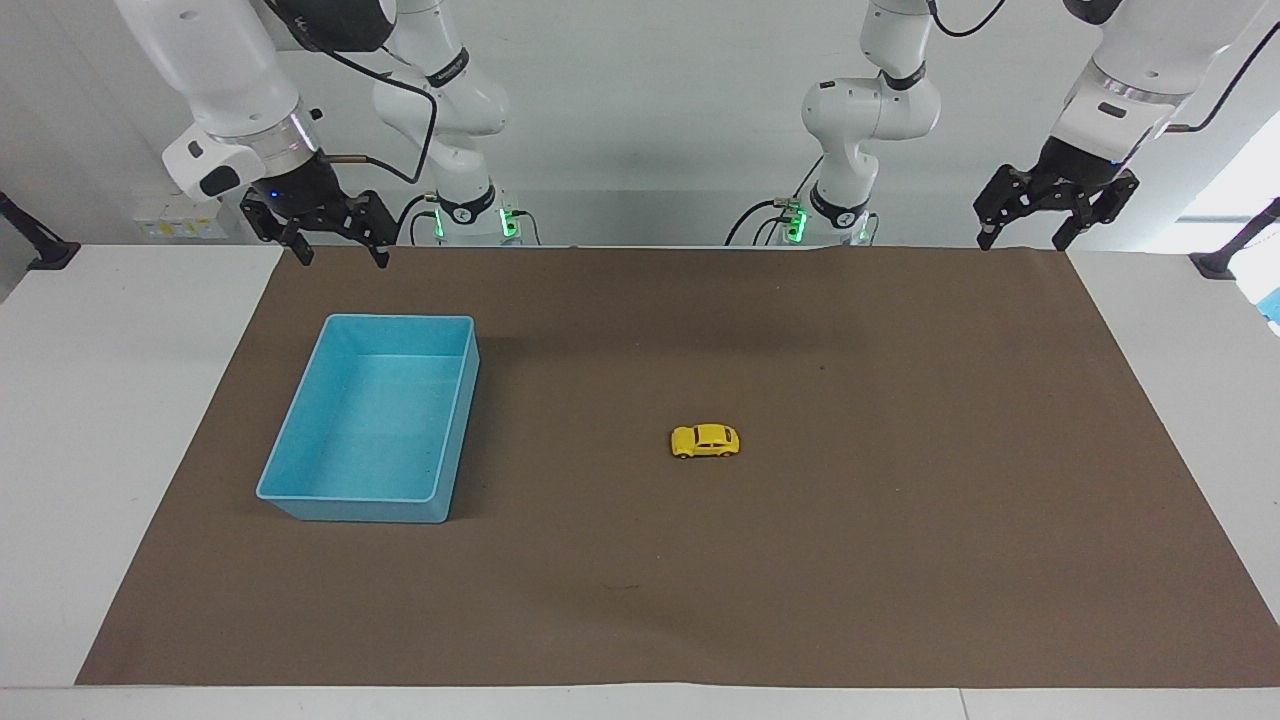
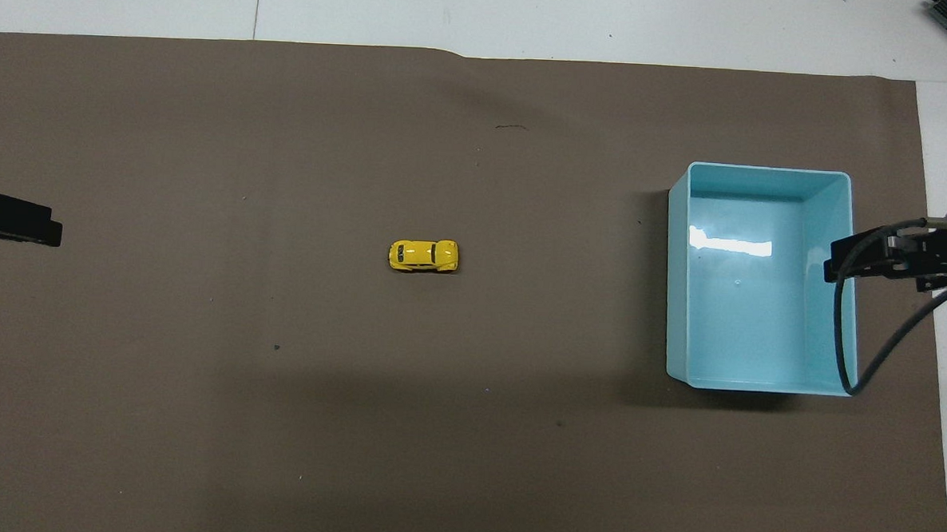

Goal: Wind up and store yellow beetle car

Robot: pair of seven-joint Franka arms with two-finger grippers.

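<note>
Hanging over the two ends of the brown mat (image 1: 640, 600), both tools wait raised and apart from everything on the counter (image 1: 100, 400). The left tool (image 1: 1030, 238) is at its own end of the mat, fingers spread wide with nothing between them; the right tool (image 1: 340, 252) is at the other end, just as wide and just as bare, level with the bin (image 1: 300, 500) from front to back. That light blue bin sits on the mat toward the right arm's end, open-topped, nothing inside. The car (image 1: 705, 441) stands on its wheels near the middle of the mat, well apart from the bin and lengthwise along the counter; open mat lies all around it and nothing sits between it and either tool or the bin. A few small dark specks mark the mat. From the facing camera both arms, their bases and green lights show, and the fingers can be read. From overhead only a dark tip of the left tool (image 2: 12, 218) and part of the right tool (image 2: 889, 256) with its cable come in at the sides, the latter overlapping the bin (image 2: 765, 179) rim; the car (image 2: 423, 256) shows its roof there.
</note>
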